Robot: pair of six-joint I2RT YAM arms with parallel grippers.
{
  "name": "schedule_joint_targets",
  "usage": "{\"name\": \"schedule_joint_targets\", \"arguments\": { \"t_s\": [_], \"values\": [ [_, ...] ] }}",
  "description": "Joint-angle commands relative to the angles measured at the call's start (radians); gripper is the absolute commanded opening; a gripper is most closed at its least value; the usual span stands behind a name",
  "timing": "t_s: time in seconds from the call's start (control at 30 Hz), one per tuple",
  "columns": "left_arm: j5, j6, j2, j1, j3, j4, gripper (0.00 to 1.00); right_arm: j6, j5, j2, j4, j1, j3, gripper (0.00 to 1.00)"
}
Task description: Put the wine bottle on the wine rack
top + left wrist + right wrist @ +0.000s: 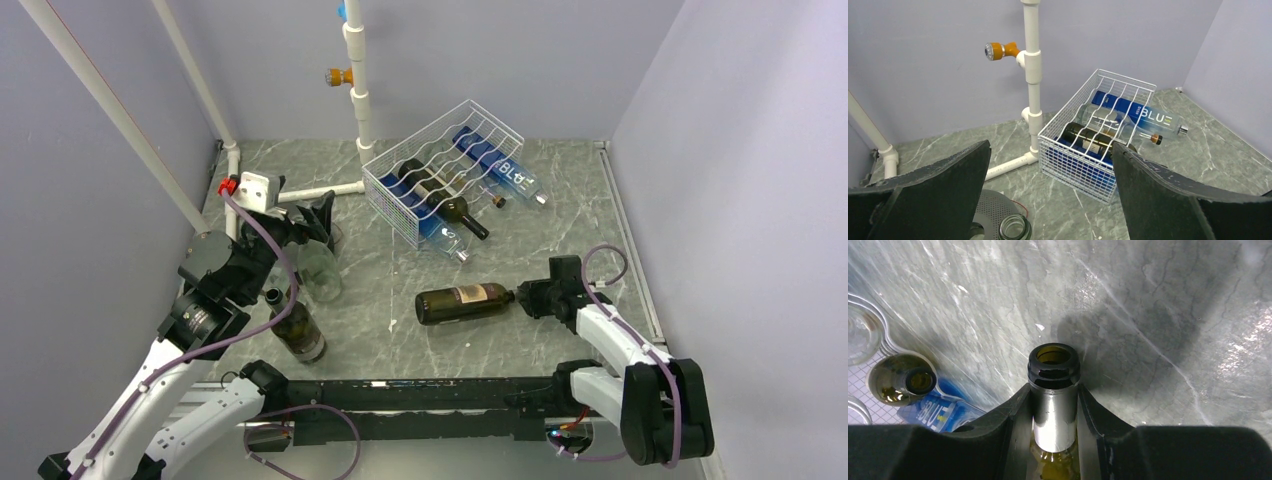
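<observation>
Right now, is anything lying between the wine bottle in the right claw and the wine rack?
No, the tabletop between the wine bottle and the wine rack is bare. Only a dark bottle, a clear bottle and two blue-labelled clear bottles poke out of the rack's near side.

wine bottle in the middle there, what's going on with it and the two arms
The right gripper is shut on the neck of the dark wine bottle, which lies on its side in front of the wine rack, not yet on it. The white rack already holds several bottles. The left gripper hangs open near a clear glass bottle, holding nothing.
</observation>
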Motion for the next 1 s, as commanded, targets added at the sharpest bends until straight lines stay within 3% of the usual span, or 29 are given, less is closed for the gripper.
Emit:
{"name": "schedule_joint_targets", "arguments": {
  "t_s": [0.0,0.23,0.43,0.83,0.97],
  "values": [
    [-0.003,-0.01,0.001,0.003,0.011,0.025,0.97,0.029,0.0,-0.007,-0.048,0.0,0.002,0.1],
    [0.026,-0.018,-0.002,0.004,0.016,0.028,0.96,0.0,0.043,-0.13,-0.133,0.0,0.044,0.2],
    [0.016,-0.021,-0.008,0.007,0.011,0.028,0.97,0.012,0.002,-0.111,-0.102,0.001,0.032,0.25],
    [-0.005,-0.016,-0.008,0.006,0.009,0.025,0.97,-0.025,-0.007,-0.096,-0.125,0.002,0.062,0.69],
    [0.015,-0.021,-0.006,0.006,0.015,0.023,0.96,-0.046,0.012,-0.129,-0.178,0.002,0.079,0.8]
  ]
}}
